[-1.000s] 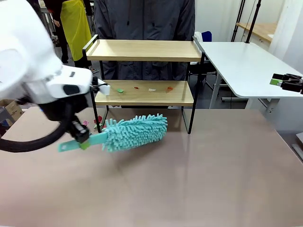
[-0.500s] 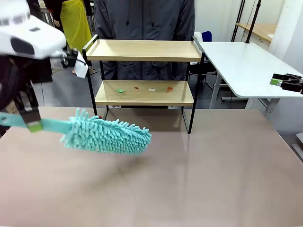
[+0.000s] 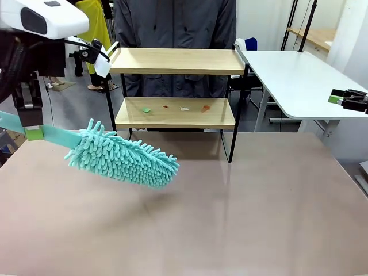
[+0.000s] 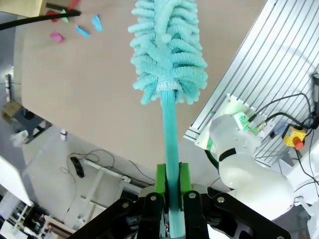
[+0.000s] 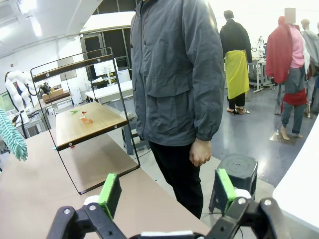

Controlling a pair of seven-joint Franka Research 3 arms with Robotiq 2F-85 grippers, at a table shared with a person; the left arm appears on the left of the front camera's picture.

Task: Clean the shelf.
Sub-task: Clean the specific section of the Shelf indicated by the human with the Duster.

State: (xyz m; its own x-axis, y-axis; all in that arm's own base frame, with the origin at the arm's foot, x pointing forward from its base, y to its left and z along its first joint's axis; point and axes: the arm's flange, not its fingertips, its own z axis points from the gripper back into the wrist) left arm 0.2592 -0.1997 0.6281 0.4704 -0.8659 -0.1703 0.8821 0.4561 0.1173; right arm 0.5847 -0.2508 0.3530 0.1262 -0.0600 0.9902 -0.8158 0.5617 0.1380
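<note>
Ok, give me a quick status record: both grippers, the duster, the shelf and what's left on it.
left gripper: fingers shut on the handle of the duster
duster: teal, head in the air over the table, before the left end of the shelf
right gripper: open, holding nothing
shelf: two tiers, at the table's far edge
scraps: small green, red, white, orange bits on the lower board
person: standing behind the shelf

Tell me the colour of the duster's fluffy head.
Turquoise, matching its handle. The duster head shows best in the front view.
</note>
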